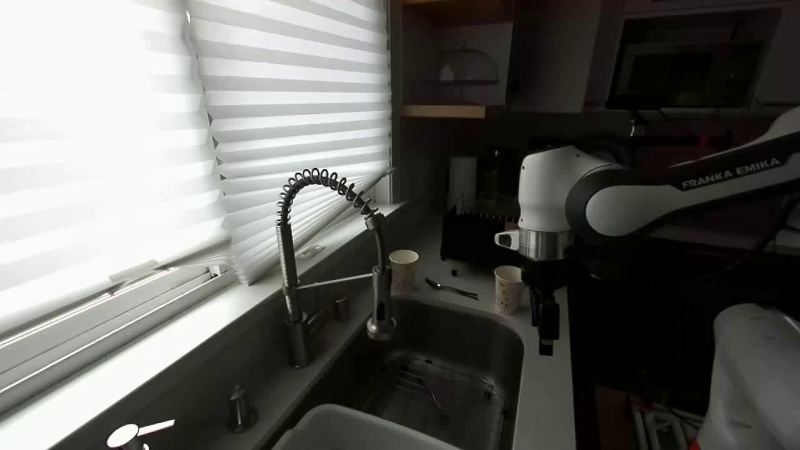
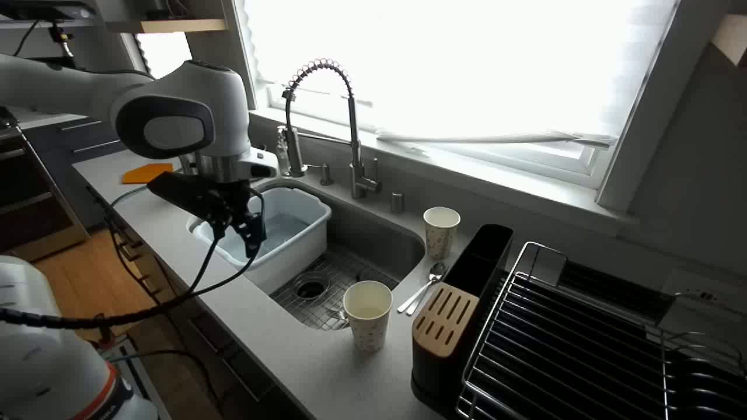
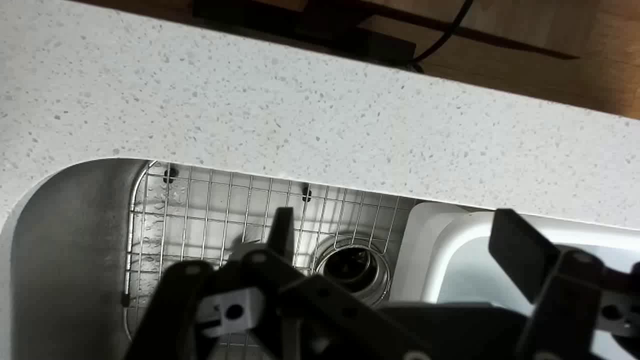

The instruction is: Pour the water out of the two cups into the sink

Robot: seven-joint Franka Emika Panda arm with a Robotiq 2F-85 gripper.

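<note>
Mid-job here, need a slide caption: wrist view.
Open, empty jaws; in the sink, the drain beside a white tub.

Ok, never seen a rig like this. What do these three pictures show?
The machine is one white robot arm; the black gripper at its end is open and holds nothing. Two pictures come from cameras outside the robot; the third looks down from its wrist, the gripper's fingers dark across the bottom. Below is the sink, with a pale tub in it. On the counter beside the sink, two patterned cups stand upright, with cutlery lying between them and a wire dish rack nearby. I can't tell whether the cups hold water.
</note>
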